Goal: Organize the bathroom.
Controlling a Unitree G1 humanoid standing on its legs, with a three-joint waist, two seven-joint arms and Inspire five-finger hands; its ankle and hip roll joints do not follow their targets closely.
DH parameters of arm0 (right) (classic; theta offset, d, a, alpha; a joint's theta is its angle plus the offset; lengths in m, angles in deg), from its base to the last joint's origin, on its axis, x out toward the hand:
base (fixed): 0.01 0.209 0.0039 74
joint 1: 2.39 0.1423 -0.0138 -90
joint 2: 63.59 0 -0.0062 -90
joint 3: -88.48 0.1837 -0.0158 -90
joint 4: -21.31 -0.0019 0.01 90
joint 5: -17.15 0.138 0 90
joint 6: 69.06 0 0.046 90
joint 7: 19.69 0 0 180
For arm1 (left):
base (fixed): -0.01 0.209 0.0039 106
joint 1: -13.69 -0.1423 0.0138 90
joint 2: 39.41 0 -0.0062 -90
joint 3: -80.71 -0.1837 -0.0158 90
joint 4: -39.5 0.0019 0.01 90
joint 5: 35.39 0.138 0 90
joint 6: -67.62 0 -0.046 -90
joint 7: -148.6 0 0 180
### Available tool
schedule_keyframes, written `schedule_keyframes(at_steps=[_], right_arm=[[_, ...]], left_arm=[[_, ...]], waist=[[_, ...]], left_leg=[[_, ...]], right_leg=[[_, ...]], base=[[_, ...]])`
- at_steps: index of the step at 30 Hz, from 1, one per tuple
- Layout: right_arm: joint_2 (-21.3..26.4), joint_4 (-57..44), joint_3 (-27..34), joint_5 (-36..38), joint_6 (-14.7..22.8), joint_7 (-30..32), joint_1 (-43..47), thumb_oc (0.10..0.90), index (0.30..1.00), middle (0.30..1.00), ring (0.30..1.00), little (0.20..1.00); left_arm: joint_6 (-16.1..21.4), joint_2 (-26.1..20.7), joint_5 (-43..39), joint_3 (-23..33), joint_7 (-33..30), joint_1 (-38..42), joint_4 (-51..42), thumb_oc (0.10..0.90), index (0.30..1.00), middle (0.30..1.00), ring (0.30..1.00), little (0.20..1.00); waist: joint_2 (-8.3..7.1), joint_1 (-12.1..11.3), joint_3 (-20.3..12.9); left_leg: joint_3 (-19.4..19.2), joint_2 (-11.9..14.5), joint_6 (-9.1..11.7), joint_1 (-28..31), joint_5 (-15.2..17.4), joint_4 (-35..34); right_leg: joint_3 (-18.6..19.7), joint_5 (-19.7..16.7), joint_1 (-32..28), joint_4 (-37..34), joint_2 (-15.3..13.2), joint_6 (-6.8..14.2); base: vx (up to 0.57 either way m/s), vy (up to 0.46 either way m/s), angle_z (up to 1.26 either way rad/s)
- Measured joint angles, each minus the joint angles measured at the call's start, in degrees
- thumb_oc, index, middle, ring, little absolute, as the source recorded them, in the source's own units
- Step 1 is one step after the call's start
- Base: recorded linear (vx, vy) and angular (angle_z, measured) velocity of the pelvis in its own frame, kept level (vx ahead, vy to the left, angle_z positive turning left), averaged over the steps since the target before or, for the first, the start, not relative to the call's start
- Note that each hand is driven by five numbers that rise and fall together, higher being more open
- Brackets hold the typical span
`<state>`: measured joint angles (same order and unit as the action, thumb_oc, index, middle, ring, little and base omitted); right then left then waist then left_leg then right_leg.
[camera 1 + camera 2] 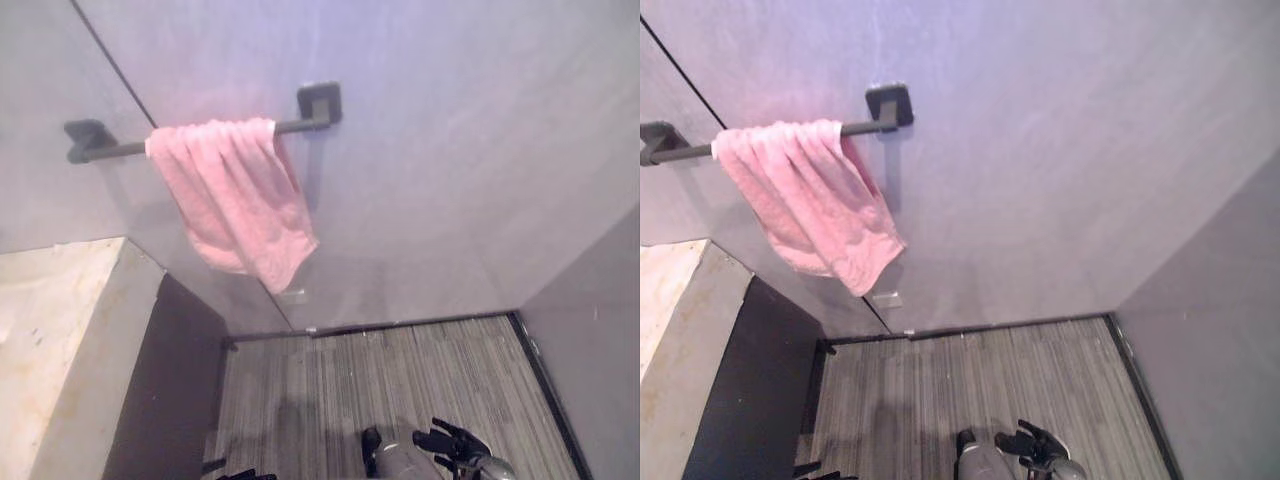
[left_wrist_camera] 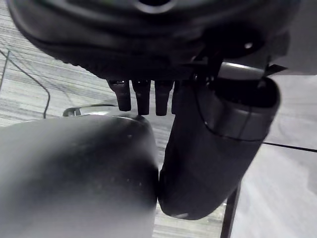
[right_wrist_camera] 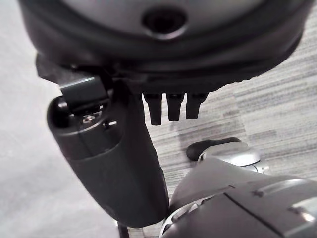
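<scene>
Leftmost, a pale stone counter (image 1: pixel 45 330) is being seen at the lower left corner of the head views, with a dark panel (image 1: pixel 165 390) running down its side toward the striped floor (image 1: pixel 400 370). Above the counter's far edge, a dark towel bar (image 1: pixel 110 150) is being carried on the grey wall (image 1: pixel 450 150) by two square mounts, one at its left end and one at its right end (image 1: pixel 320 102). A pink towel (image 1: pixel 235 200) is being draped over the bar, bunched in folds toward the bar's right half and hanging down at a slant, its lower corner pointing right and ending well above the floor. A thin dark seam (image 1: pixel 110 60) is being seen running diagonally down the wall behind the towel. Low on the wall, just below the towel's tip, a small pale plate (image 1: pixel 293 296) is being shown. Further right, a second grey wall (image 1: pixel 590 350) is meeting the first at a corner. The left hand (image 2: pixel 143 96) is being shown in its own wrist view with short straight fingers in a row beside a large dark thumb, relaxed and holding nothing. The right hand (image 3: pixel 171 106) is being shown likewise in its wrist view, fingers straight and apart from the thumb, empty, hanging low above the floor near the bottom edge of the head views (image 1: pixel 455 445).
</scene>
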<state>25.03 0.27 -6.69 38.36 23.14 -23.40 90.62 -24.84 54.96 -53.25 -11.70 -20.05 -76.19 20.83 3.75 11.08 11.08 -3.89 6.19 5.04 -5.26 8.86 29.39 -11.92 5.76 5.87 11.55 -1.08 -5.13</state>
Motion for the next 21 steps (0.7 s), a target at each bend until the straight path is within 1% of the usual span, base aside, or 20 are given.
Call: schedule_keyframes(at_steps=[1, 2, 3, 4, 5, 6, 7, 8, 10, 11, 12, 15, 17, 18, 21], right_arm=[[0.2, 0.0, 0.0, 0.4, -0.3, -0.5, -0.3, 0.8, 0.9, 0.9, 0.9, 0.9], [0.6, 0.0, 0.0, 1.4, -0.4, -0.9, -0.7, 0.8, 0.9, 0.9, 0.9, 0.9], [0.7, -0.1, -0.1, 2.2, -0.4, -1.0, -0.8, 0.8, 0.9, 0.9, 0.9, 0.9], [0.9, -0.2, -0.4, 2.4, -0.4, -1.0, -1.0, 0.8, 0.9, 0.9, 0.9, 0.9], [1.2, -0.4, -0.6, 2.7, -0.2, -1.0, -1.0, 0.8, 0.9, 0.9, 0.9, 0.9], [1.4, -1.2, -0.8, 4.4, -0.1, -0.9, -1.3, 0.8, 0.9, 0.9, 0.9, 0.9], [1.5, -1.3, -0.9, 5.1, -0.1, -0.7, -1.7, 0.8, 0.9, 0.9, 0.9, 0.9], [1.6, -1.3, -1.1, 6.8, -0.3, 0.1, -2.2, 0.8, 0.9, 0.9, 0.9, 0.9], [1.5, -1.3, -0.7, 8.5, -0.3, 0.9, -2.6, 0.8, 0.9, 0.9, 0.9, 0.9], [1.3, -1.3, -0.5, 8.8, -0.3, 1.0, -2.7, 0.8, 0.9, 0.9, 0.9, 0.9], [0.2, -1.1, 0.1, 9.0, -0.7, 1.7, -3.8, 0.8, 0.9, 0.9, 0.9, 0.9], [-0.7, -1.1, 0.1, 8.5, -1.7, 1.9, -5.8, 0.8, 0.9, 0.9, 0.9, 0.9], [-1.1, -1.2, 0.8, 8.8, -2.0, 2.4, -7.9, 0.8, 0.9, 0.9, 0.9, 0.9], [-1.0, -1.2, 1.1, 8.8, -1.9, 2.8, -8.2, 0.8, 0.9, 0.9, 0.9, 0.9], [-1.0, -1.3, 1.3, 9.2, -1.8, 4.0, -9.0, 0.8, 0.9, 0.9, 0.9, 0.9]], left_arm=[[0.4, -0.2, 0.5, -0.1, -0.1, -0.1, -0.5, 0.8, 0.9, 0.9, 0.9, 0.9], [1.0, -0.4, 0.5, -0.6, -0.6, -0.1, -1.1, 0.8, 0.9, 0.9, 0.9, 0.9], [1.2, -0.8, 0.5, -1.2, -0.7, 0.0, -1.2, 0.8, 0.9, 0.9, 0.9, 0.9], [1.4, -1.2, 0.5, -1.3, -0.9, 0.0, -1.6, 0.8, 0.9, 0.9, 0.9, 0.9], [1.4, -1.4, 0.5, -1.3, -1.0, 0.4, -1.7, 0.8, 0.9, 0.9, 0.9, 0.9], [1.4, -1.6, 0.6, -2.4, -1.5, 1.4, -1.4, 0.8, 0.9, 0.9, 0.9, 0.9], [1.4, -1.6, 0.6, -2.8, -1.8, 1.9, -1.1, 0.8, 0.9, 0.9, 0.9, 0.9], [1.4, -1.7, 1.3, -3.9, -2.7, 1.7, -1.1, 0.8, 0.9, 0.9, 0.9, 0.9], [1.4, -1.8, 2.5, -4.1, -3.3, 1.7, -0.8, 0.8, 0.9, 0.9, 0.9, 0.9], [1.5, -1.9, 2.6, -4.1, -3.6, 1.8, -0.8, 0.8, 0.9, 0.9, 0.9, 0.9], [2.3, -2.6, 2.7, -4.1, -4.5, 2.0, -1.0, 0.8, 0.9, 0.9, 0.9, 0.9], [2.2, -3.5, 2.4, -4.0, -7.0, 1.7, -1.0, 0.8, 0.9, 0.9, 0.9, 0.9], [2.1, -4.3, 2.2, -3.4, -8.8, 1.0, -1.0, 0.8, 0.9, 0.9, 0.9, 0.9], [2.1, -4.7, 2.2, -3.3, -9.3, 0.3, -1.0, 0.8, 0.9, 0.9, 0.9, 0.9], [2.4, -5.7, 1.7, -3.2, -10.0, -0.7, -1.2, 0.8, 0.9, 0.9, 0.9, 0.9]], waist=[[-0.26, 0.1, 0.0], [-0.85, 0.2, 0.2], [-0.82, 0.1, -0.1], [-1.0, 0.0, -0.3], [-1.15, 0.2, -0.3], [-1.33, 0.3, -0.3], [-1.36, 0.4, -0.4], [-1.52, 0.8, -1.4], [-0.89, 2.0, -2.7], [-0.94, 2.2, -2.6], [-1.48, 2.4, -3.1], [-1.38, 2.8, -3.4], [-0.39, 2.9, -3.8], [-0.19, 3.0, -4.0], [0.23, 2.9, -4.2]], left_leg=[[-0.5, -0.9, -0.1, -0.2, -0.1, -5.0], [-0.7, -2.0, -0.7, -1.0, -0.7, -12.4], [-0.6, -2.3, -1.1, -2.0, -1.8, -15.5], [-0.1, -2.3, -1.6, -3.0, -4.4, -19.1], [0.3, -2.1, -1.8, -4.1, -6.8, -20.5], [0.2, -1.3, -2.6, -4.8, -9.7, -20.5], [0.1, -0.9, -3.2, -4.6, -11.3, -20.3], [-0.2, -0.5, -3.1, -3.7, -12.2, -21.0], [-0.9, -0.6, -2.0, -2.9, -11.6, -23.1], [-1.2, -0.7, -1.8, -2.4, -11.7, -23.8], [-2.4, -1.8, -2.2, -0.5, -12.6, -27.2], [-3.2, -3.1, -3.0, 1.7, -13.7, -30.9], [-3.9, -3.8, -3.3, 2.0, -14.2, -32.4], [-4.2, -3.9, -3.6, 2.1, -14.4, -32.7], [-4.5, -3.9, -3.6, 2.1, -14.4, -32.7]], right_leg=[[-0.6, -0.2, -1.3, -1.0, 0.0, 0.3], [-0.9, -0.2, -2.1, -1.0, 0.4, 0.4], [-1.0, -0.1, -2.3, -1.2, 0.8, 0.5], [-0.9, 0.0, -2.8, -1.9, 1.5, 0.6], [-0.8, 0.0, -3.1, -2.1, 2.0, 0.6], [-0.7, 0.1, -4.3, -2.8, 2.5, 0.7], [-0.6, 0.2, -5.0, -3.2, 2.6, 0.9], [-0.2, 0.3, -6.0, -4.6, 2.7, 1.1], [0.4, 0.6, -6.1, -4.8, 2.7, 1.7], [0.7, 0.5, -6.1, -4.7, 2.6, 2.0], [2.5, 0.5, -6.0, -4.9, 1.6, 3.4], [3.0, 0.7, -6.1, -5.2, 0.3, 4.9], [3.6, 0.1, -6.1, -6.4, -0.2, 5.9], [3.9, -0.2, -6.1, -6.8, -0.2, 6.2], [4.0, -0.7, -6.4, -7.8, -0.2, 6.1]], base=[[0.05, -0.071, 0.34], [0.06, -0.082, 0.28], [0.07, -0.082, 0.05], [0.05, -0.053, -0.11], [0.13, -0.025, -0.21], [0.12, 0.004, -0.19], [0.16, 0.031, -0.28], [0.09, 0.024, -0.21], [0.12, 0.029, -0.14], [0.11, 0.026, -0.23], [0.07, 0.013, -0.26], [0.08, 0.002, -0.14], [0.05, -0.017, -0.12], [0.03, -0.016, -0.17], [0.03, -0.009, -0.05]])
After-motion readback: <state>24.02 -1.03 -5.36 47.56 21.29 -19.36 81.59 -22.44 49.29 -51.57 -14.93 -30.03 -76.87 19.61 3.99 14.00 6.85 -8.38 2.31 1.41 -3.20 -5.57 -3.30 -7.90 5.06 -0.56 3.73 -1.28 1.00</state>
